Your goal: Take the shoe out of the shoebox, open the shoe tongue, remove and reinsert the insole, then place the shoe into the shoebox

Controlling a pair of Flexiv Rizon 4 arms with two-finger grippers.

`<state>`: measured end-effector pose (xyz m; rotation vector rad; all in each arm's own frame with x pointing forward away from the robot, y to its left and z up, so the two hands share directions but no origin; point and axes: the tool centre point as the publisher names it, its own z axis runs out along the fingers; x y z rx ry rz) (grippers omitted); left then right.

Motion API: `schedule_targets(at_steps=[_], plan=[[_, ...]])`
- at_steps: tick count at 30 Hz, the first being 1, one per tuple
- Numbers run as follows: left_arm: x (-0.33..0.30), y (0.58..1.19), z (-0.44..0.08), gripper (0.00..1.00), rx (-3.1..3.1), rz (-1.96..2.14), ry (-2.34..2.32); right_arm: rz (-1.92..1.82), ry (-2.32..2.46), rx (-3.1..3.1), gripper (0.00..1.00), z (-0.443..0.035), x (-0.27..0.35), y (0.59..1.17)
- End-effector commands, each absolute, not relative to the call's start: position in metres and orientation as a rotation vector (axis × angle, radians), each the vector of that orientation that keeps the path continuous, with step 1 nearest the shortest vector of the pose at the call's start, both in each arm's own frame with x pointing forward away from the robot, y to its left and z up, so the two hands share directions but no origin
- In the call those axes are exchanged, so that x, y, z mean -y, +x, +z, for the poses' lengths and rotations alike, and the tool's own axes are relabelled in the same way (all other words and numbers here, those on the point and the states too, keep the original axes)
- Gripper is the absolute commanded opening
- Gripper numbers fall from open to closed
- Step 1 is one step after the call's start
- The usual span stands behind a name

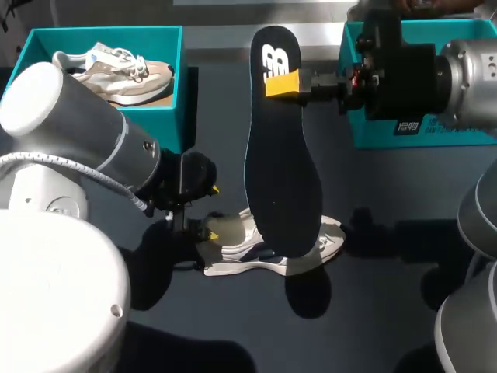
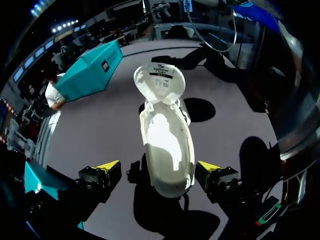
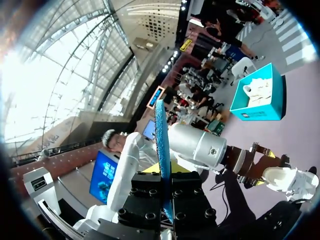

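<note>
1. The left box (image 1: 169, 120) sits at the far left corner of the worktop (image 1: 388, 303), with a spare shoe (image 1: 116, 70) lying inside it
2. My left arm comes in from the left, and its left end effector (image 1: 212, 211) is at the heel end of the shoe (image 1: 233, 247)
3. The left end effector is spread wide: in the left wrist view its fingers (image 2: 107, 165) stand on either side of the heel, and neither clearly presses on it
4. The shoe lies out of the box on the worktop near the middle, sole down, with its heel toward my left arm and its toe pointing right
5. Its tongue (image 2: 160, 79) is folded open toward the toe, so the inside of the shoe is bare
6. The insole (image 1: 281, 163) hangs upright over the shoe, dark side toward the head camera; I cannot tell whether its lower end touches the shoe
7. The right end effector (image 1: 281, 84) is clamped on the top end of the insole, and in the right wrist view the insole runs edge-on between its fingers
8. My right arm reaches in from the right, in front of the right box (image 1: 435, 128) at the far right of the worktop
</note>
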<state>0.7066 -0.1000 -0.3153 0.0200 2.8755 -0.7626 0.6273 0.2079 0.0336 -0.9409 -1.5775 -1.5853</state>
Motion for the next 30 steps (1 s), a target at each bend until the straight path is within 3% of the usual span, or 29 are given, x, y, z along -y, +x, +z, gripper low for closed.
schedule_targets(at_steps=[1, 30], plan=[[0.106, 0.696, -0.32, 1.0, -2.876, -0.497, -0.03, -1.584, -0.944, 1.578, 0.0, 0.033, -0.211, 0.628], [0.106, 0.691, -0.307, 1.0, -3.059, -0.362, -0.028, -1.584, -0.944, 1.578, 0.0, 0.033, -0.211, 0.628]])
